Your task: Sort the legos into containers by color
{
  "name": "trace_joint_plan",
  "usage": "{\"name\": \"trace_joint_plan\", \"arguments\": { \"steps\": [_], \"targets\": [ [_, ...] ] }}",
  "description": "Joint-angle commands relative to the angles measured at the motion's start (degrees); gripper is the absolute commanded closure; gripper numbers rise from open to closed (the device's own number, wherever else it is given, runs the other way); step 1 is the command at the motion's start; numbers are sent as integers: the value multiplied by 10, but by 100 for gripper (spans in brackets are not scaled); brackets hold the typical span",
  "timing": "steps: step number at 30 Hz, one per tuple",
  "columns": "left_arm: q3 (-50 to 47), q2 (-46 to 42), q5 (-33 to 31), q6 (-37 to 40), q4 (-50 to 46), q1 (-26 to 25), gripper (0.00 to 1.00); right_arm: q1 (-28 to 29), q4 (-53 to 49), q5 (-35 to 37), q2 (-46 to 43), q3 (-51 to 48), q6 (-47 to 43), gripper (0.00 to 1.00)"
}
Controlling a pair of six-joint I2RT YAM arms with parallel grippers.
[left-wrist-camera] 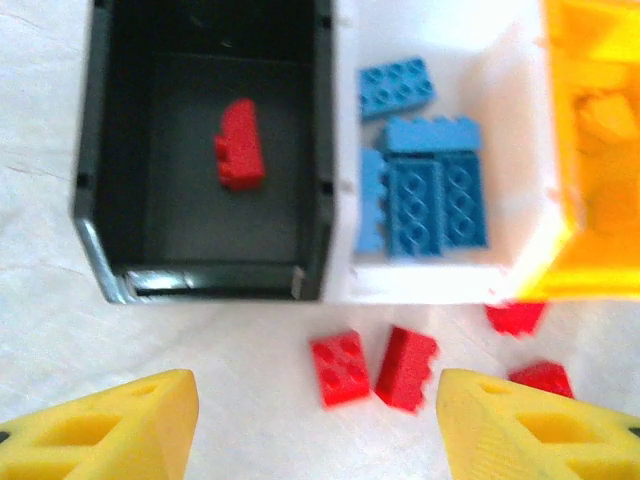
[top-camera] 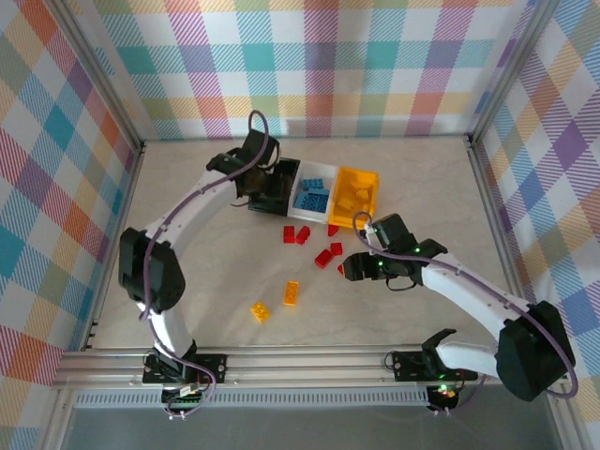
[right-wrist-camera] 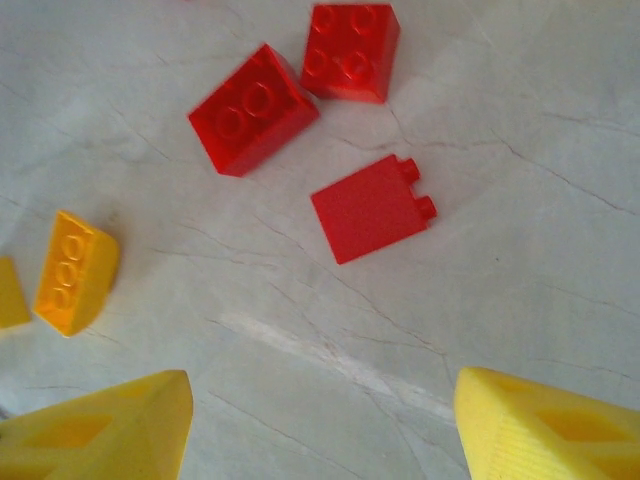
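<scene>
Blues (left-wrist-camera: pixel 420 190) in white bin (left-wrist-camera: pixel 440 285), one red brick (left-wrist-camera: pixel 240 145) in black bin (left-wrist-camera: pixel 100 200); loose reds (right-wrist-camera: pixel 255 110), two oranges (top-camera: pixel 292 292) remain; my left gripper (left-wrist-camera: pixel 315 390) and right gripper (right-wrist-camera: pixel 322 390) gape empty.

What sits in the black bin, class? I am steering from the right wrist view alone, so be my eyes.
Observer: The black bin holds one red brick.
Operator: And the white one?
Observer: The white bin holds several blue bricks, and I can see no other colour in it.
Operator: Where is the other arm?
Observer: The left gripper hangs by the black bin, jaws apart and empty.
</scene>
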Motion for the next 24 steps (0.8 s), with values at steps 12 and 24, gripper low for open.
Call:
{"name": "trace_joint_plan", "arguments": {
  "steps": [12, 24],
  "targets": [
    [-270, -187, 23, -59, 48, -20, 33, 5, 25, -13, 135, 61, -57, 27],
    [-313, -220, 25, -54, 53, -16, 30, 20, -9, 25, 264, 150, -87, 27]
  ]
}}
